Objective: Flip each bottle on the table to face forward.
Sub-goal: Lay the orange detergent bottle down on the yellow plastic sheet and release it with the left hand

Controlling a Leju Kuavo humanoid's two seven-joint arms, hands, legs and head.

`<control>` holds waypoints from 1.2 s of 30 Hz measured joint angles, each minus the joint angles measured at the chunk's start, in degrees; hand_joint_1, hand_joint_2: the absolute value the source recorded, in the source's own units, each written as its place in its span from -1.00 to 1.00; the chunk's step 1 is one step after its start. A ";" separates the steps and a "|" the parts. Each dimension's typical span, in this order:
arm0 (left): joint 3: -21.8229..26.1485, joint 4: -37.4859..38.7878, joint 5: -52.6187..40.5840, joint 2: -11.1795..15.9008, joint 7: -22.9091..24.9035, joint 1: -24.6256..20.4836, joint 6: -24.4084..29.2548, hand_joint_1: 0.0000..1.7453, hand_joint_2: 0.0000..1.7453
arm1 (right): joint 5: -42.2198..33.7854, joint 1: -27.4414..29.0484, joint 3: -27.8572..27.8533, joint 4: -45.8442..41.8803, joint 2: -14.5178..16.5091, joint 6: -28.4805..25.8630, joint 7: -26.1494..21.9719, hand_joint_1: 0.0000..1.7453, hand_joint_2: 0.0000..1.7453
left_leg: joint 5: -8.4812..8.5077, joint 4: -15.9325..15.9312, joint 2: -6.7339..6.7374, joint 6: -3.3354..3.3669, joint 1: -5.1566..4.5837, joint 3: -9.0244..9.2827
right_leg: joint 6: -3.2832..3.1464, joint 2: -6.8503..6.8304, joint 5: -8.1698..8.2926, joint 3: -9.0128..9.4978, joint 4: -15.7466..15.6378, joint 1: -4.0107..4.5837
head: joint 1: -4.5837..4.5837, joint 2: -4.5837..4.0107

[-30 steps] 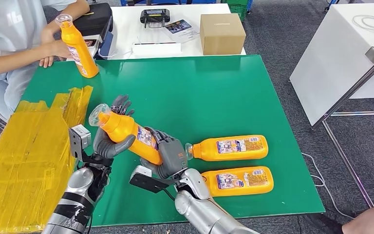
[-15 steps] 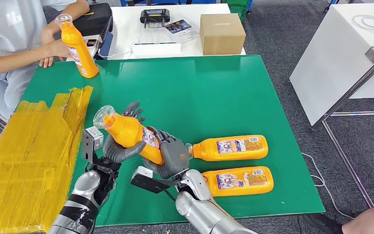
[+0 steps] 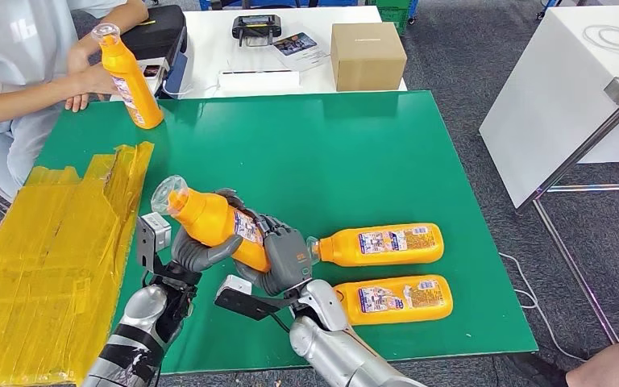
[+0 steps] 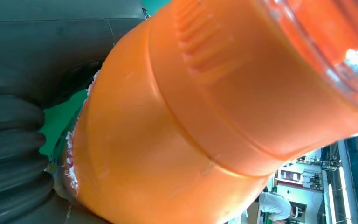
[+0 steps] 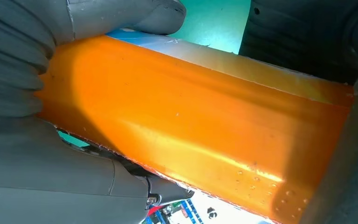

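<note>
Both my hands hold one orange bottle (image 3: 209, 222) tilted above the green table (image 3: 330, 153), its clear cap up and to the left. My left hand (image 3: 197, 248) wraps its upper body, and my right hand (image 3: 284, 260) grips its lower end. The left wrist view shows the orange bottle (image 4: 205, 116) close against the left hand (image 4: 14, 154). In the right wrist view the bottle (image 5: 191, 140) lies in the right hand (image 5: 37, 107). Two more orange bottles (image 3: 379, 244) (image 3: 395, 298) lie on their sides at the right, labels up. Another bottle (image 3: 129, 76) stands upright at the table's far left corner.
Yellow tape sheeting (image 3: 40, 250) covers the table's left side. A white table behind holds a cardboard box (image 3: 367, 55), a black case (image 3: 157, 32) and a controller (image 3: 256, 28). A second white table (image 3: 564, 89) stands at the right. A person's arm (image 3: 24, 93) rests at the far left corner.
My left hand has shifted right along the held bottle and closed its fingers around it. The bottle has moved slightly right. The lying bottles have not moved.
</note>
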 joint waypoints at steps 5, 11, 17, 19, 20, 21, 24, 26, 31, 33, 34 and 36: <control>0.21 -1.07 1.58 -0.06 -0.34 0.48 0.64 1.00 1.00 | 0.17 -0.14 0.05 -0.11 0.20 -0.13 -0.04 0.44 1.00 | 0.00 0.00 0.00 0.00 0.00 0.00 | 0.00 0.00 0.00 0.00 0.00 0.00 | -0.01 0.00; 0.47 -4.25 2.72 -0.69 -0.68 1.80 3.35 1.00 1.00 | 0.16 -0.38 0.13 -0.69 0.25 -0.76 -0.80 -0.25 1.00 | 0.00 0.00 0.00 0.00 0.00 0.00 | 0.00 0.00 0.00 0.00 0.00 0.00 | -0.01 0.00; 0.70 -6.74 1.41 -1.05 -2.11 2.10 7.66 1.00 1.00 | -0.53 0.21 0.24 -1.53 0.26 -1.27 -2.88 -1.00 1.00 | 0.00 0.00 -0.01 0.00 0.00 0.00 | 0.00 0.00 0.00 0.01 0.00 0.00 | -0.01 0.00; 1.13 -8.17 -1.44 -1.09 -3.53 2.14 12.68 1.00 1.00 | -1.81 1.21 0.13 -3.28 0.21 -1.36 -4.74 -1.00 1.00 | 0.00 0.00 -0.01 0.00 0.00 0.00 | 0.00 0.00 0.00 0.01 0.00 0.01 | -0.01 0.00; 1.50 -9.03 -3.74 -1.08 -4.28 2.16 16.03 1.00 1.00 | -2.72 2.01 0.07 -4.96 0.11 -1.09 -5.64 -1.00 1.00 | 0.00 0.00 -0.01 0.00 0.01 -0.01 | 0.00 0.00 0.00 0.00 0.00 0.01 | 0.00 0.00; 2.03 -9.96 -6.54 -1.01 -4.98 2.17 19.82 1.00 1.00 | -3.87 3.05 -0.04 -7.34 -0.09 -0.58 -6.42 -1.00 1.00 | 0.00 0.00 -0.01 0.00 0.01 -0.01 | 0.00 0.00 0.00 0.00 0.00 0.01 | 0.00 0.00; 4.23 -12.31 -14.87 -0.39 -6.29 2.27 29.87 1.00 1.00 | -7.73 6.39 -0.68 -16.70 -1.25 2.06 -7.58 -1.00 1.00 | -0.01 -0.01 -0.01 -0.01 0.01 -0.02 | 0.00 -0.01 -0.01 -0.01 0.00 0.01 | 0.00 0.00; 5.78 -13.33 -18.46 0.24 -6.68 2.48 33.45 1.00 1.00 | -9.42 8.30 -1.25 -22.94 -2.15 3.70 -7.66 -1.00 1.00 | -0.01 -0.01 -0.02 -0.01 0.01 -0.03 | 0.00 -0.01 -0.02 -0.02 0.00 0.01 | -0.01 0.00; 7.25 -14.19 -20.07 0.83 -6.87 2.77 34.90 1.00 1.00 | -10.14 10.26 -1.77 -29.01 -3.09 4.70 -7.63 -1.00 1.00 | -0.01 -0.01 -0.01 -0.01 0.01 -0.03 | -0.01 -0.01 -0.02 -0.02 0.00 0.01 | 0.01 0.00; 7.25 -14.19 -20.07 0.83 -6.87 2.79 34.90 1.00 1.00 | -10.14 10.35 -1.77 -29.01 -3.09 4.70 -7.63 -1.00 1.00 | -0.01 -0.01 -0.02 -0.01 0.01 -0.03 | -0.01 -0.01 -0.02 -0.01 0.00 0.01 | 0.01 0.00; 7.34 -14.26 -20.10 0.85 -6.90 2.82 34.91 1.00 1.00 | -10.18 10.50 -1.79 -29.48 -3.17 4.77 -7.63 -1.00 1.00 | -0.01 -0.01 -0.02 0.00 0.01 -0.03 | -0.01 -0.01 -0.02 -0.01 0.00 0.00 | 0.01 0.00; 7.75 -14.56 -23.66 1.16 -6.73 3.06 37.49 1.00 1.00 | -12.26 11.57 -2.12 -32.62 -3.70 5.88 -8.40 -1.00 1.00 | -0.01 -0.01 -0.02 0.00 0.00 -0.02 | -0.01 -0.01 -0.01 0.01 0.00 0.00 | 0.01 0.00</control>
